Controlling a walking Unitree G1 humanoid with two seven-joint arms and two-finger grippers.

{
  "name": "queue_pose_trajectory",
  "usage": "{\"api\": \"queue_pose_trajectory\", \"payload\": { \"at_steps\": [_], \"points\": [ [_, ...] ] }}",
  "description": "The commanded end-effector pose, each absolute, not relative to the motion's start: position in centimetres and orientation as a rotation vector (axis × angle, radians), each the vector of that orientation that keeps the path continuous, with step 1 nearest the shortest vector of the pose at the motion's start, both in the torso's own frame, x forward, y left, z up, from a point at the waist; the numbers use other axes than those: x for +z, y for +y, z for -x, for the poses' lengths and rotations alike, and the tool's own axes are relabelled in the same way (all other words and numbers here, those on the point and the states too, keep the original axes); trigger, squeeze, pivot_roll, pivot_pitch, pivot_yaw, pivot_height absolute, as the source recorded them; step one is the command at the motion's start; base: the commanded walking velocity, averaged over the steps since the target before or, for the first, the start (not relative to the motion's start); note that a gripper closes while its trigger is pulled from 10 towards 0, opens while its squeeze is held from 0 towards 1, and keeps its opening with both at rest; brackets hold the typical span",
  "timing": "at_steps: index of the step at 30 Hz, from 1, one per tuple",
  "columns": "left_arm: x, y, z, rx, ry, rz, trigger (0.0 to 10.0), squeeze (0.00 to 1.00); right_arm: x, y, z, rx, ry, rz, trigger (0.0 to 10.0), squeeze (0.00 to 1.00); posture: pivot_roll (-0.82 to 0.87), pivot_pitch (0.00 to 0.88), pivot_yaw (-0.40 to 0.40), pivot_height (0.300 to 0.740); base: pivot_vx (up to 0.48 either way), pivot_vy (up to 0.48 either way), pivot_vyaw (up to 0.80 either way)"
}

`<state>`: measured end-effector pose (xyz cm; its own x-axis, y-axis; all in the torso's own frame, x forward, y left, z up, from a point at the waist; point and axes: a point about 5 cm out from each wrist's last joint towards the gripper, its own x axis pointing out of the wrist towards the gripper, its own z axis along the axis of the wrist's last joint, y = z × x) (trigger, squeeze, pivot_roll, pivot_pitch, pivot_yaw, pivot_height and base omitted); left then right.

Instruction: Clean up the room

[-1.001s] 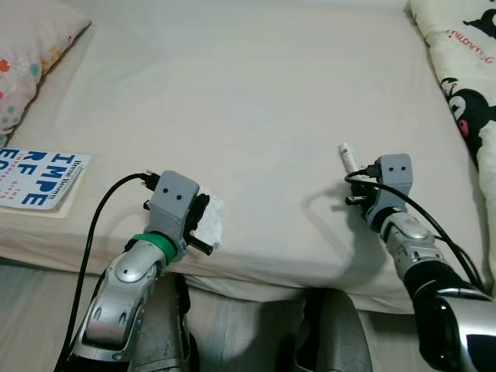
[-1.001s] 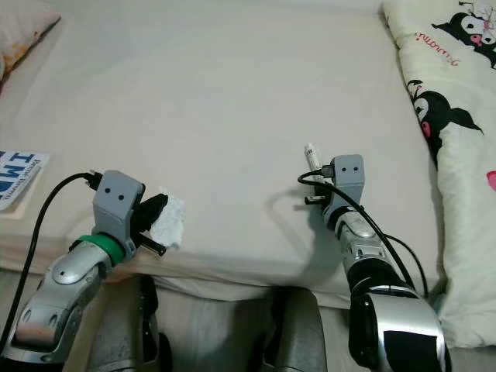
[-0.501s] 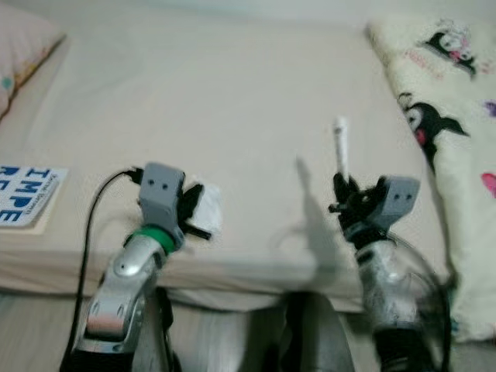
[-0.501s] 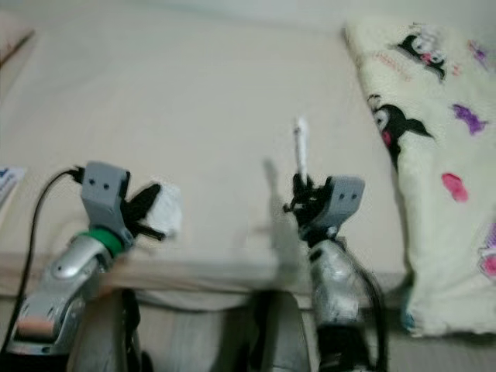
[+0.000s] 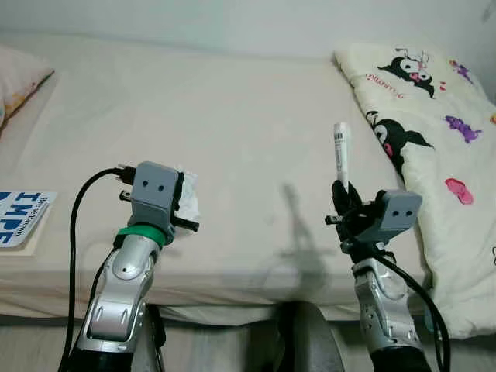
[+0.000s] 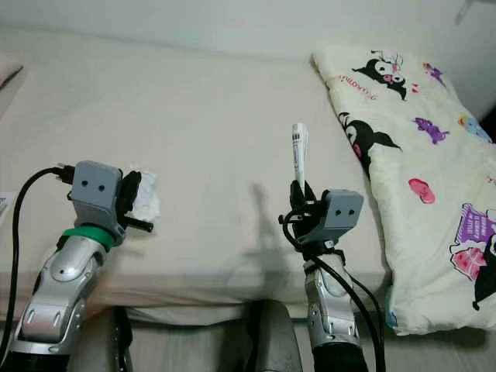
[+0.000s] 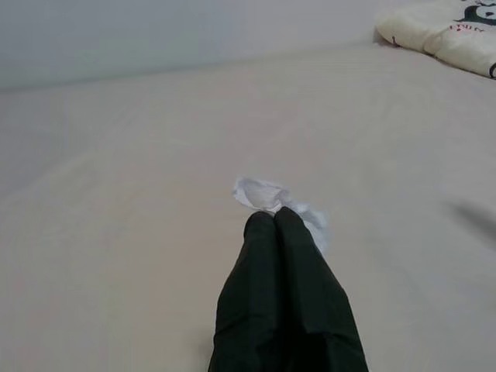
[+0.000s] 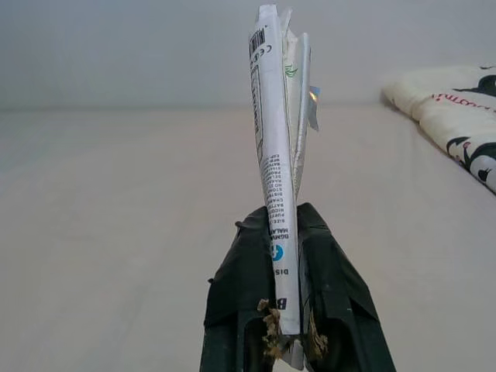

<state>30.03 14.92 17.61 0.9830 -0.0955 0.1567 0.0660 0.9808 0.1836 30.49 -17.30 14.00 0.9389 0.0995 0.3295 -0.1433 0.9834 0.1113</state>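
Risk sits mainly with the right hand (image 6: 298, 195), which pinches a flattened wrapper (image 8: 277, 147) by its lower end only, upright above the near edge of the bed (image 5: 248, 124). The grip is narrow and low; any swing of the arm could likely let the wrapper lever out and drop back onto the sheet or off the edge to the floor. Crumbs or debris appear to cling at the fingertips (image 8: 267, 318) in the right wrist view, though that is too small to confirm; they could shed if the hand is shaken.

Left hand (image 7: 274, 219) is pressed together on a crumpled tissue (image 5: 188, 195), held well above the sheet near the front edge. Tissue is soft and only its corner seems caught, so it may tear or slip free during carrying.

Surroundings: a book (image 5: 19, 218) lies at the bed's front left corner, well apart from both hands. A pillow (image 5: 17, 81) lies at the far left, and a cartoon-print blanket (image 6: 418, 139) covers the right side, near the right arm. A black cable (image 5: 77, 225) loops beside the left arm and could snag on the mattress edge.
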Motion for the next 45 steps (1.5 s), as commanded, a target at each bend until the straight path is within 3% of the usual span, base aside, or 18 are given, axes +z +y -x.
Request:
{"api": "queue_pose_trajectory", "payload": {
  "at_steps": [1, 14, 35, 45],
  "points": [
    [16.8, 14.7, -29.9, -0.089, -0.147, -0.168, 10.0, 0.00, 13.8, -17.6, -30.2, 0.111, -0.309, -0.134, 10.0, 0.00, 0.06, 0.000, -0.081, 0.578, 0.000, 0.000, 0.00],
    [16.2, 14.7, -29.8, -0.104, -0.170, -0.226, 10.0, 0.00, 13.5, -17.0, -30.0, 0.133, -0.303, -0.137, 10.0, 0.00, 0.07, 0.000, -0.075, 0.637, 0.000, 0.000, 0.00],
    [16.6, 12.3, -30.3, -0.163, -0.198, -0.174, 10.0, 0.00, 13.1, -16.7, -29.6, 0.134, -0.267, -0.142, 10.0, 0.00, 0.07, 0.004, -0.076, 0.735, 0.000, 0.000, 0.00],
    [16.4, 12.2, -30.0, -0.174, -0.190, -0.174, 10.0, 0.00, 12.8, -15.7, -29.8, 0.146, -0.226, -0.125, 10.0, 0.00, 0.08, 0.013, -0.079, 0.735, -0.202, 0.000, 0.00]
  ]
}}
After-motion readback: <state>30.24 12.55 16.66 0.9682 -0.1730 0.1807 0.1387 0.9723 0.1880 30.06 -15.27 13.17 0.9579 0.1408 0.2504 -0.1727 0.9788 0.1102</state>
